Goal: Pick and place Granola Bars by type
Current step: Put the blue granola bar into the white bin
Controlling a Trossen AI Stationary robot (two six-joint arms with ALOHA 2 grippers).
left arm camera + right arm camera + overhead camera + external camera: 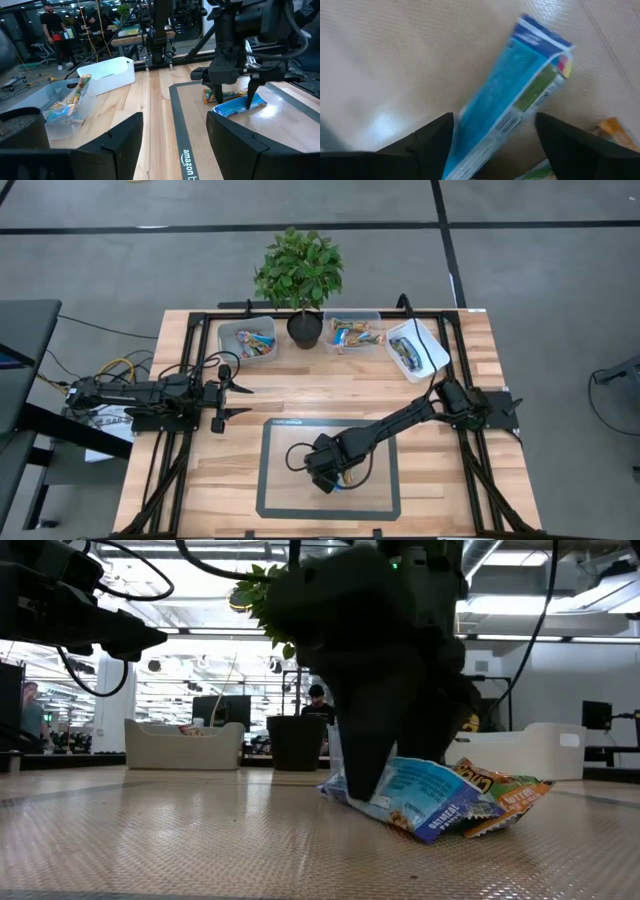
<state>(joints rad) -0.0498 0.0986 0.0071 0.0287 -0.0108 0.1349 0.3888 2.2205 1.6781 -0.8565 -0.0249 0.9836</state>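
The high view looks straight down on the whole table (300,395). The low view sits at mat (200,830) level; the right wrist view looks down close on the mat, the left out across the table

Blue bar (510,105) blurred, lower end cut off, orange wrapper (615,131) clipped at edge

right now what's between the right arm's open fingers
A blue granola bar lies lengthwise in the gap between the right gripper's fingers, on the mat; the right wrist view shows it.

"amazon" printed on mat (186,145) edge.
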